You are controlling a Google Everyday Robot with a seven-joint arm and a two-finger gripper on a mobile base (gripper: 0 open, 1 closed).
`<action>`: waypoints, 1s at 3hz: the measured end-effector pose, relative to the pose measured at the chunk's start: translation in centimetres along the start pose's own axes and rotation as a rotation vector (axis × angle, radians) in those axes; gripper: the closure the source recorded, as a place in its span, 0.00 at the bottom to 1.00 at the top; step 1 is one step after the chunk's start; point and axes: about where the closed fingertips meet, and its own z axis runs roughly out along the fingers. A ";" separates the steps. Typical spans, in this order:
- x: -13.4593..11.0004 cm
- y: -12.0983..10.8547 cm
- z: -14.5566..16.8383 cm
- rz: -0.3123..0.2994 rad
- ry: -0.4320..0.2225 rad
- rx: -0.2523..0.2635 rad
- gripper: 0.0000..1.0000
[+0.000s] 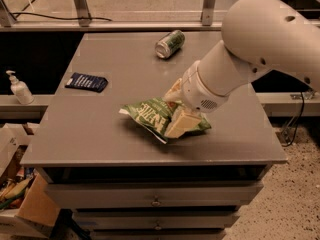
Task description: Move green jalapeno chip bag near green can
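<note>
The green jalapeno chip bag (150, 115) is a crinkled green bag with white lettering, near the front middle of the grey table (100, 134). My gripper (176, 108) reaches down from the right on the white arm and is closing on the bag's right part. One cream finger (181, 124) lies across the bag's front and the other finger (173, 90) is behind it. The green can (169, 43) lies on its side at the back middle of the table, well beyond the bag.
A small flat dark blue packet (86, 82) lies on the table's left part. A white pump bottle (18, 88) stands on a lower ledge to the left. Drawers sit under the table front. Cardboard boxes (20, 184) are on the floor at the lower left.
</note>
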 end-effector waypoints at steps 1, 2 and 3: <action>0.2 -0.6 -0.6 0.011 0.003 0.013 0.62; 0.3 -1.0 -1.0 0.018 0.005 0.022 0.85; 0.5 -2.0 -1.7 0.029 0.007 0.043 1.00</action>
